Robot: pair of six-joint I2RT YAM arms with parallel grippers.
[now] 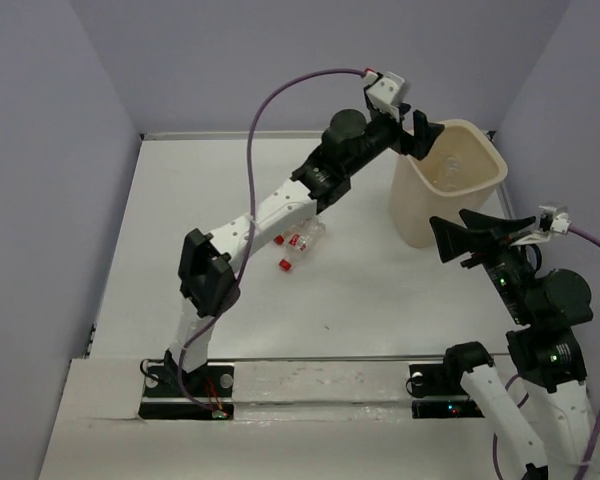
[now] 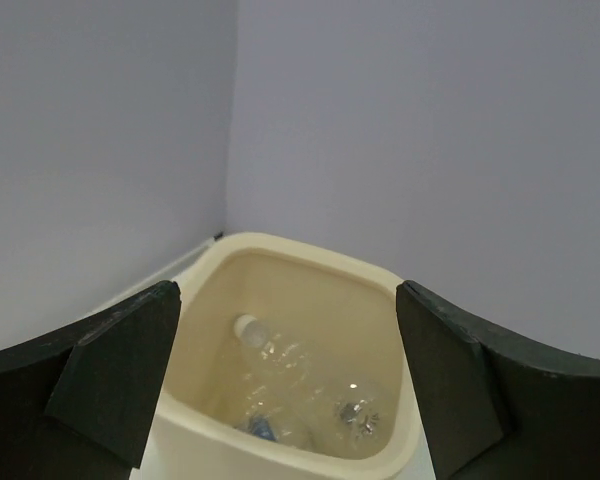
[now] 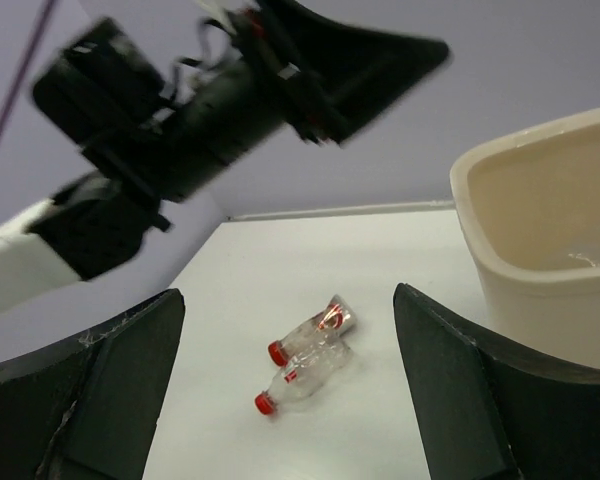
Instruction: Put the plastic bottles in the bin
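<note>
- Left gripper [image 2: 285, 350]: jaws spread wide, nothing between them. It hangs over the far-left part of the rim of the bin [image 1: 417, 215] and looks down into it.
- In the bin, seen from the left wrist: a clear bottle with a white cap [image 2: 248, 328] lies against the inner wall, with more crumpled clear plastic [image 2: 355, 412] on the bottom. There is a small blue bit too; I can't tell what it is.
- The bin stands upright near the far-right corner of the bench [image 1: 180, 250], close to the right edge.
- Right gripper [image 3: 285, 370]: jaws also wide, empty. It sits off the bench surface, just beside the near side of the bin, and faces left toward mid-bench.
- Two red-capped bottles are out on the bench, about mid-bench and well left of the bin: upper bottle [image 3: 315, 330] and lower bottle [image 3: 300, 378]. Both lie on their sides, side by side and touching or nearly so, with caps toward the near-left.
- In the way: the left arm [image 1: 280, 205] stretches diagonally from the near-left base to the bin and passes right above that pair. In the top view it covers part of the upper bottle.
- From the right wrist the pair shows whole, with bare bench in front of it; the bin wall fills the right side of that view.
- A purple cable [image 1: 280, 95] loops above the left arm near the back wall.
</note>
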